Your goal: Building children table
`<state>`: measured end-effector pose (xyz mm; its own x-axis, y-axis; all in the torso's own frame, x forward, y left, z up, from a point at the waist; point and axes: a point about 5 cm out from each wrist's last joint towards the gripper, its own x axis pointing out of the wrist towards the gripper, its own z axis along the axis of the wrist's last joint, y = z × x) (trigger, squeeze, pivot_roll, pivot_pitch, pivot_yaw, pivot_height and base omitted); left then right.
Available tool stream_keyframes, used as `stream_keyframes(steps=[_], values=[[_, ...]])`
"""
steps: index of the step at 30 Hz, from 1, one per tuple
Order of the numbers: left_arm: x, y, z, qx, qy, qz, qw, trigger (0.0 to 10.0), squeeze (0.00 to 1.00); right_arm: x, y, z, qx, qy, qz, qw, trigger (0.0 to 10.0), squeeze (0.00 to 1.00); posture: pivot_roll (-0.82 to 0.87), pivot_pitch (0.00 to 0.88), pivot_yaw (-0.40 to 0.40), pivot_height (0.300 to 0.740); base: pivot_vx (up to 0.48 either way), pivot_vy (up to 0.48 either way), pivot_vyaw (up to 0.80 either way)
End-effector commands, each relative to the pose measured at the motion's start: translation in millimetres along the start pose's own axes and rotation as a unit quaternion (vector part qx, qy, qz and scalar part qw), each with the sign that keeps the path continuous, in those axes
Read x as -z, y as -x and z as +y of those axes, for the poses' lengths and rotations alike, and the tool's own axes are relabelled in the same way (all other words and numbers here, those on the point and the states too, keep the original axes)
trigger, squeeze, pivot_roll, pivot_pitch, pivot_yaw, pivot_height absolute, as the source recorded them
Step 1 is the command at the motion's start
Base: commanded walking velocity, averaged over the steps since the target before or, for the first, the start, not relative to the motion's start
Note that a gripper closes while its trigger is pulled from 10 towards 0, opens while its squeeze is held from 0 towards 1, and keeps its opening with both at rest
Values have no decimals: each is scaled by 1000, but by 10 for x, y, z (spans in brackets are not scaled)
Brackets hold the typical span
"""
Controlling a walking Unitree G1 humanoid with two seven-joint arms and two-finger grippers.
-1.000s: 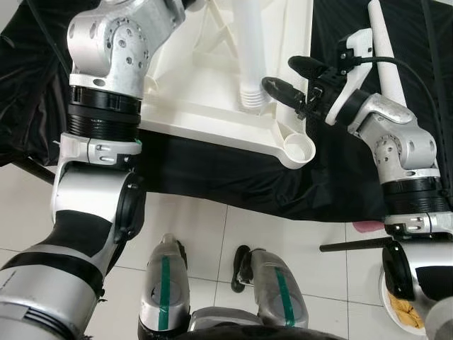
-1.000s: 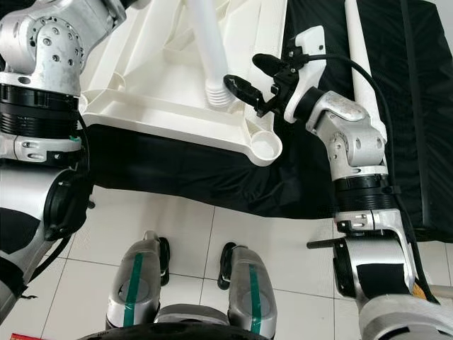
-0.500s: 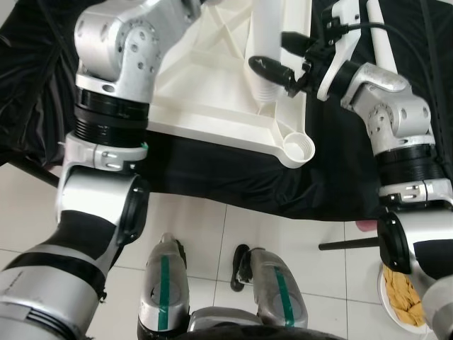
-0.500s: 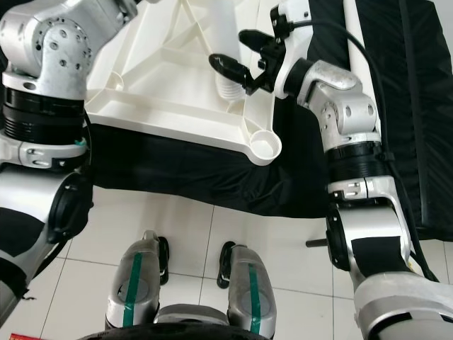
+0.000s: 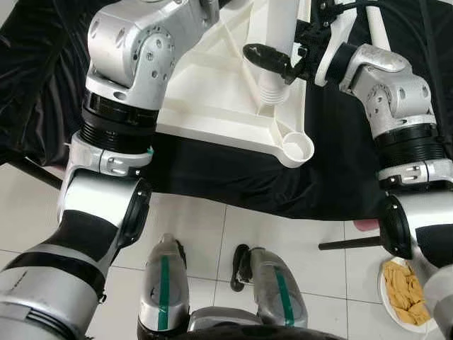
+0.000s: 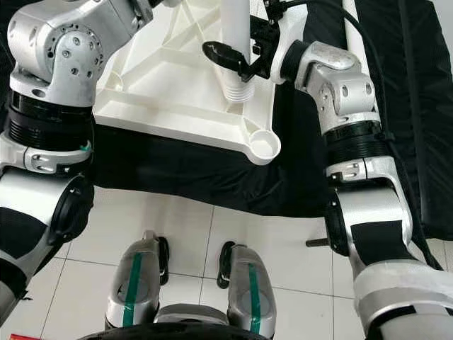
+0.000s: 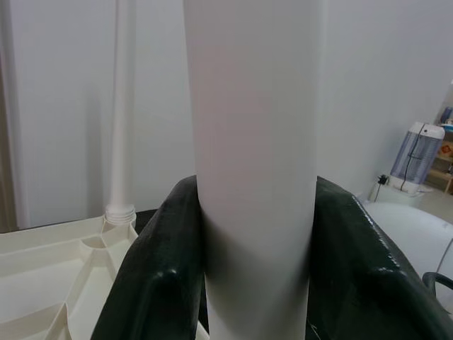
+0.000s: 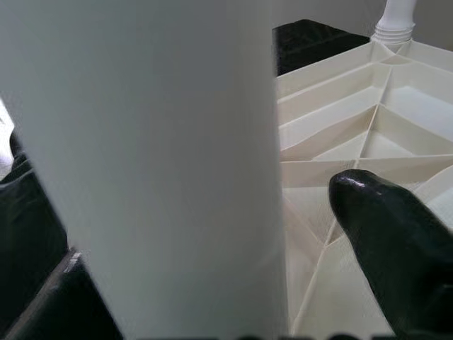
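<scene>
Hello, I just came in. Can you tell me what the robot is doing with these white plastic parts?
The robot is assembling a children's table. The white tabletop lies upside down on a black cloth. The left gripper is shut on a white table leg, holding it upright above the tabletop. The right gripper is at the same leg near its threaded end, one finger on each side. The corner socket is empty. Another leg lies on the cloth.
</scene>
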<state>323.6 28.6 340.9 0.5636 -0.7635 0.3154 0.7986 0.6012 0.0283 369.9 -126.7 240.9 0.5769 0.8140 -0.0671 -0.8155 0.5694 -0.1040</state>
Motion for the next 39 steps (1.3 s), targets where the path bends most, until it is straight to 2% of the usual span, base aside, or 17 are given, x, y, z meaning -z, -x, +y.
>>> stream_keyframes(steps=[1, 2, 3, 20, 21, 24, 25, 28, 30, 32, 33, 37, 39], values=[[-16, -5, -136, 80, -12, -2, 997, 10000, 0, -48, -6, -25, -3, 5, 1, 1000, 2980, 0, 91, 78, -63, 740, 0, 0, 0], [-16, -5, -136, 80, -12, -2, 997, 10000, 0, -48, -6, -25, -3, 5, 1, 1000, 2980, 0, 91, 78, -63, 740, 0, 0, 0], [-20, -5, -137, 80, -13, -2, 997, 10000, 0, -48, -7, -25, -6, 4, 2, 1000, 0, 0, 92, 77, -64, 740, 0, 0, 0], [-6, -28, -230, 100, -17, 5, 995, 10000, 0, 29, 2, -10, -30, -1, 20, 999, 0, 0, 89, 63, -62, 740, 0, 0, 0], [-1, -30, -242, 103, -8, 5, 995, 10000, 929, 35, -3, -3, -28, 1, 18, 999, 0, 0, 88, 60, -62, 740, 0, 0, 0], [2, -30, -248, 105, -2, 5, 994, 10000, 929, 37, -6, 2, -28, 2, 16, 999, 0, 0, 88, 60, -62, 740, 0, 0, 0], [-3, -25, -242, 107, 13, 2, 994, 10000, 1000, 45, -13, 8, -24, 2, 14, 1000, 10000, 0, 89, 56, -59, 740, 0, 0, 0], [-24, -12, -232, 110, 33, -6, 993, 10000, 1000, 67, -21, 3, -11, -5, 10, 1000, 10000, 0, 87, 52, -57, 740, 0, 0, 0], [-30, -25, -184, 89, 37, -5, 995, 10000, 1000, 73, -20, -9, -3, -8, 7, 1000, 10000, 0, 90, 50, -56, 740, 0, 0, 0], [-33, -47, -59, 50, 57, -2, 997, 10000, 996, 74, -11, -31, 7, -17, -3, 1000, 10000, 0, 90, 48, -55, 740, 0, 0, 0], [-33, -47, -13, 35, 62, -2, 997, 10000, 0, 73, -4, -37, 12, -21, -8, 1000, 10000, 0, 92, 45, -55, 740, 0, 0, 0], [-29, -34, 64, 10, 65, -2, 998, 10000, 0, 76, 12, -51, 21, -24, -17, 999, 10000, 0, 92, 43, -55, 740, 0, 0, 0], [-18, 0, 203, -34, 69, -3, 997, 10000, 0, 88, 42, -81, 41, -33, -32, 998, 10000, 0, 93, 41, -55, 740, 0, 0, 0]])
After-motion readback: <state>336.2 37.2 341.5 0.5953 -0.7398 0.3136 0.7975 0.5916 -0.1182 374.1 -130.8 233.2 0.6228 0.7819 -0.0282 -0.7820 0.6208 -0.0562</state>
